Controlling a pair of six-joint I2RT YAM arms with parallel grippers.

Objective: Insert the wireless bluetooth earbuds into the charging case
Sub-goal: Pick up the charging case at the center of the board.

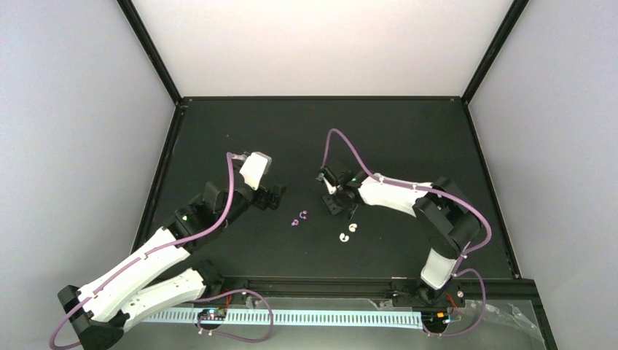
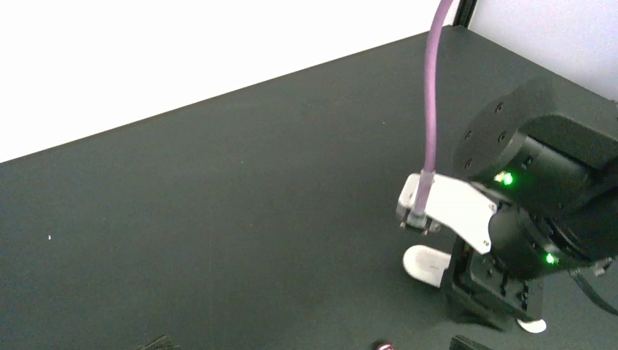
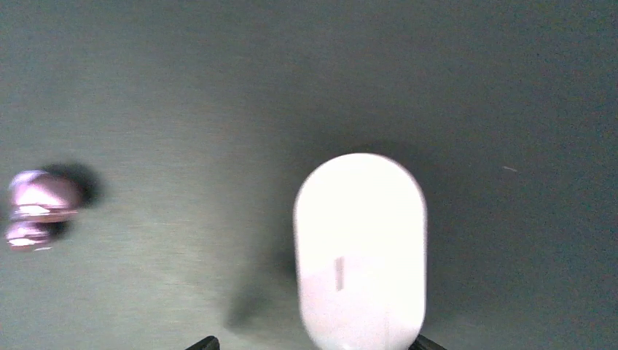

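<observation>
The white pill-shaped charging case (image 3: pixel 361 240) lies shut on the dark table, its near end between my right gripper's (image 3: pixel 317 344) jaws. The right fingertip (image 3: pixel 430 341) is at the case's edge and the left one stands clear of it, so the jaws are open. From the left wrist, one end of the case (image 2: pixel 425 262) pokes out under my right gripper. From above, the right gripper (image 1: pixel 333 203) hides the case. Two white curled earbuds (image 1: pixel 353 227) (image 1: pixel 341 237) lie just in front of it. My left gripper (image 1: pixel 275 197) is open and empty, left of centre.
Two small purple curled pieces (image 1: pixel 299 218) lie between the two grippers, and they show at the left of the right wrist view (image 3: pixel 36 208). A black frame (image 1: pixel 321 98) borders the table in front of pale walls.
</observation>
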